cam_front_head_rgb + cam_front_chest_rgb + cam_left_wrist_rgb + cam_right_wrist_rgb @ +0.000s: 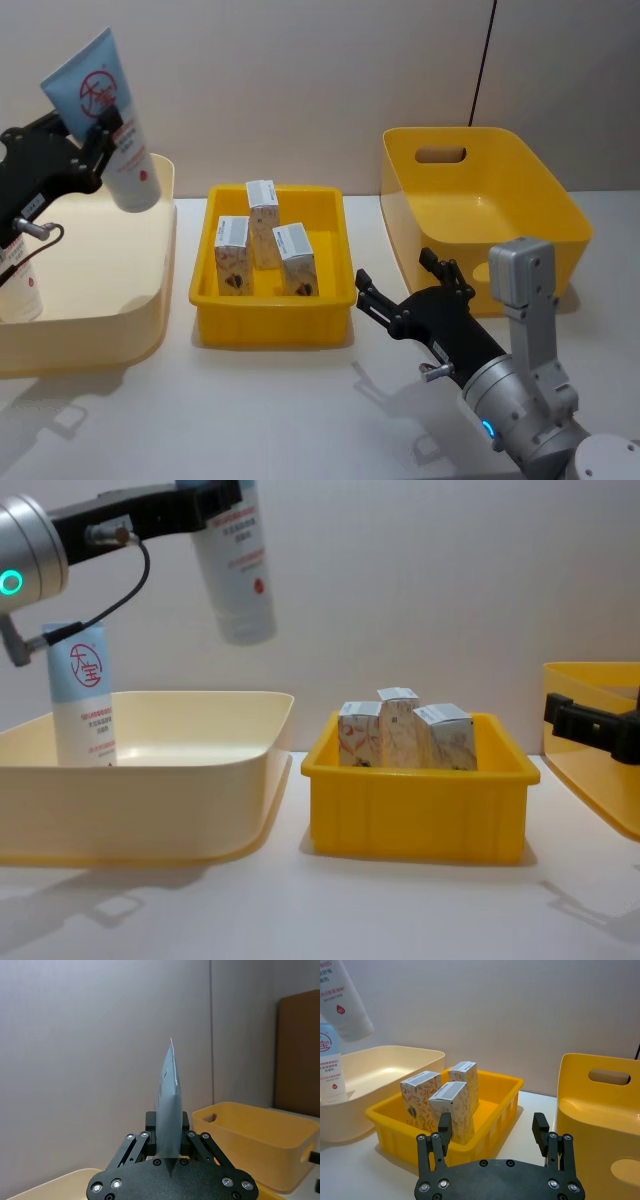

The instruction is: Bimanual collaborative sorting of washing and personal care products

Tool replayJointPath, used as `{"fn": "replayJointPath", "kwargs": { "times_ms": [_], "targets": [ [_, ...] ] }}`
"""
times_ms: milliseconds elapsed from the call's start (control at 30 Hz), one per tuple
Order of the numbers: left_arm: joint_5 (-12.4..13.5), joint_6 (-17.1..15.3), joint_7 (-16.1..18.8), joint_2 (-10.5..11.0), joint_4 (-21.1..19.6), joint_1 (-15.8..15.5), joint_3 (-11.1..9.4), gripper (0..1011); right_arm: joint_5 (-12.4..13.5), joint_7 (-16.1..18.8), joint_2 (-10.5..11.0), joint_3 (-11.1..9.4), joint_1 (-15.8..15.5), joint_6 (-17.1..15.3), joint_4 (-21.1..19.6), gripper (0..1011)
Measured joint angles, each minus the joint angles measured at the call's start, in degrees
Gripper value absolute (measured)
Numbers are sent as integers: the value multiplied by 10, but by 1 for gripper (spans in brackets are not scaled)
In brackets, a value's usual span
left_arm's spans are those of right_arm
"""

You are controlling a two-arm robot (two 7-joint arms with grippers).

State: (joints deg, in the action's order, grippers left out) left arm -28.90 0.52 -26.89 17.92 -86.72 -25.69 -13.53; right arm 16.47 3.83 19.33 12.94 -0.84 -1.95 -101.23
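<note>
- Left gripper [100, 135]: your fingers were closed flat on the crimped upper half of the squeeze tube [132, 165]. They held it cap-down and tilted, high over the far part of the cream bin [165, 250], on the left of the scene.
- Second tube [80, 695]: it stood upright inside the cream bin, at its far left, well apart from the held one.
- Step in hand, as judged: setting the held tube down in the cream bin.
  - You needed to bring it straight down over bare bin floor, to the right of the standing tube, so the wide cap would not knock it over.
  - The cap should have been low, near the floor, before you let go; a drop from that height would likely have tipped the tube.
- Right gripper [393, 278]: your fingers were spread wide and held nothing. They hovered low over the bench [250, 420], between the small yellow bin [275, 328] and the large yellow bin [545, 190].
- Cartons [264, 222]: three stood upright and close together in the small yellow bin. They lay left of and just beyond the open right fingers, none touched.
</note>
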Motion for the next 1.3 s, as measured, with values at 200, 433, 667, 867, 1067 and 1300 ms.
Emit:
{"fn": "replayJointPath", "kwargs": {
  "times_ms": [200,433,667,867,1067,1300],
  "targets": [
    [-27,-3,-40,3,0,-6,-9,249,0,0,0,0,0,0,0,1001],
    [-52,-10,-82,2,8,-13,-26,249,0,0,0,0,0,0,0,1001],
    [-70,-15,-121,-9,26,-21,-52,249,0,0,0,0,0,0,0,1001],
    [-78,-15,-141,-22,44,-26,-74,249,0,0,0,0,0,0,0,1001],
    [-81,-6,-146,-33,57,-27,-88,249,0,0,0,0,0,0,0,1001],
    [-83,1,-149,-40,66,-27,-97,250,0,0,0,0,0,0,0,1001]
  ]
}}
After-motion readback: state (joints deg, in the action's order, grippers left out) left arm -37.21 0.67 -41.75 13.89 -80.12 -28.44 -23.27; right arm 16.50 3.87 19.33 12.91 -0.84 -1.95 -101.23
